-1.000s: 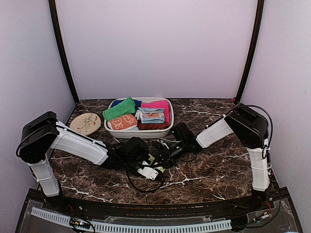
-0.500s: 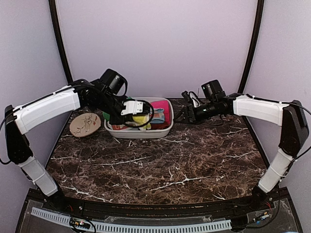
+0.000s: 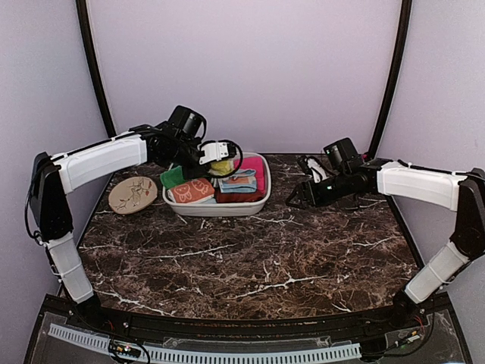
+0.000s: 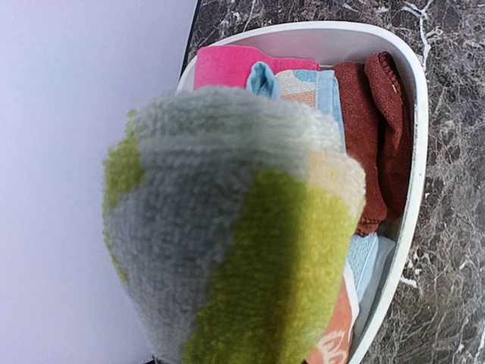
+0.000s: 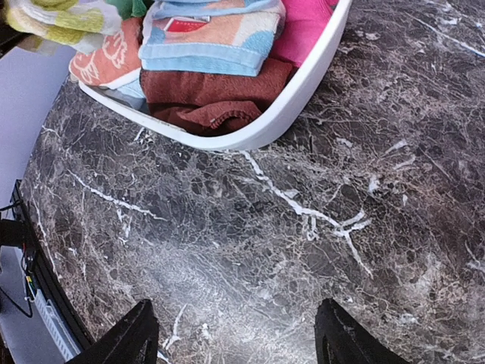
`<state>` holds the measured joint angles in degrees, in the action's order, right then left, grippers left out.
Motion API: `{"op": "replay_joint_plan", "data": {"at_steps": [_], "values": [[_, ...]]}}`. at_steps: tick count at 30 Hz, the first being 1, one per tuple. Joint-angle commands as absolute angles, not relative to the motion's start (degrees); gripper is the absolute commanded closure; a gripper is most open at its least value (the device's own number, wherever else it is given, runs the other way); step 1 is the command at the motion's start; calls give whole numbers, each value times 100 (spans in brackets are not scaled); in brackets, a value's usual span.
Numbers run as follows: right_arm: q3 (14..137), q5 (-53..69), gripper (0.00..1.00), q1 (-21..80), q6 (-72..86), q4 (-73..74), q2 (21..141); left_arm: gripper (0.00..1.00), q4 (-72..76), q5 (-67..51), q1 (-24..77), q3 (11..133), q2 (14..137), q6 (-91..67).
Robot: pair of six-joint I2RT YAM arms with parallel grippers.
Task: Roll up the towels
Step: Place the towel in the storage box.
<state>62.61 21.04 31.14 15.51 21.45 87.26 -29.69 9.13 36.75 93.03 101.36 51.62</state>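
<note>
Left end effector [image 3: 221, 158] clamped on printed towel [image 4: 235, 243] over basin [image 5: 307, 87] — right end effector [image 5: 235, 337] apart, beside its rim

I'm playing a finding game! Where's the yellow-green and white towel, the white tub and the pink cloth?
yellow-green and white towel [image 4: 235, 243]: left wrist view, middle of its bunched end.
white tub [image 5: 303, 98]: right wrist view, on its rim.
pink cloth [image 4: 242, 64]: left wrist view, on its folded top.
</note>
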Motion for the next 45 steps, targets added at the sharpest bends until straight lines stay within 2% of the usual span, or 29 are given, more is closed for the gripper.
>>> {"op": "replay_joint_plan", "data": {"at_steps": [1, 8, 15, 22, 30, 32, 37, 40, 41, 45], "values": [[6093, 1899, 30, 3146, 1539, 1880, 8493, 100, -2590, 945, 3674, 9368, 10599, 4843], [5890, 1954, 30, 3146, 1604, 1702, 8508, 100, -2259, 759, 3774, 9211, 11100, 4521], [5818, 2025, 30, 3146, 1661, 1560, 8613, 100, -1399, 1164, 3992, 8816, 11117, 4596], [5819, 2106, 30, 3154, 1765, 1431, 8645, 99, -2650, 504, 4216, 9041, 11520, 4882], [5801, 2138, 30, 3231, 1872, 1318, 8727, 51, -3575, -384, 4176, 9306, 11681, 4727], [5801, 2144, 29, 3243, 1881, 1311, 8730, 42, -3731, -480, 4117, 9509, 11681, 4693], [5822, 2185, 29, 3269, 1917, 1272, 8736, 32, -4275, -663, 3985, 10168, 11674, 4689], [5862, 2278, 29, 3273, 1936, 1237, 8771, 30, -4679, -840, 3942, 10482, 11636, 4727], [5862, 2317, 29, 3272, 1970, 1196, 8771, 26, -4794, -965, 3933, 10542, 11606, 4742], [5905, 2441, 29, 3298, 2115, 998, 8842, 24, -5209, -1292, 3920, 10518, 11509, 4956]]}}
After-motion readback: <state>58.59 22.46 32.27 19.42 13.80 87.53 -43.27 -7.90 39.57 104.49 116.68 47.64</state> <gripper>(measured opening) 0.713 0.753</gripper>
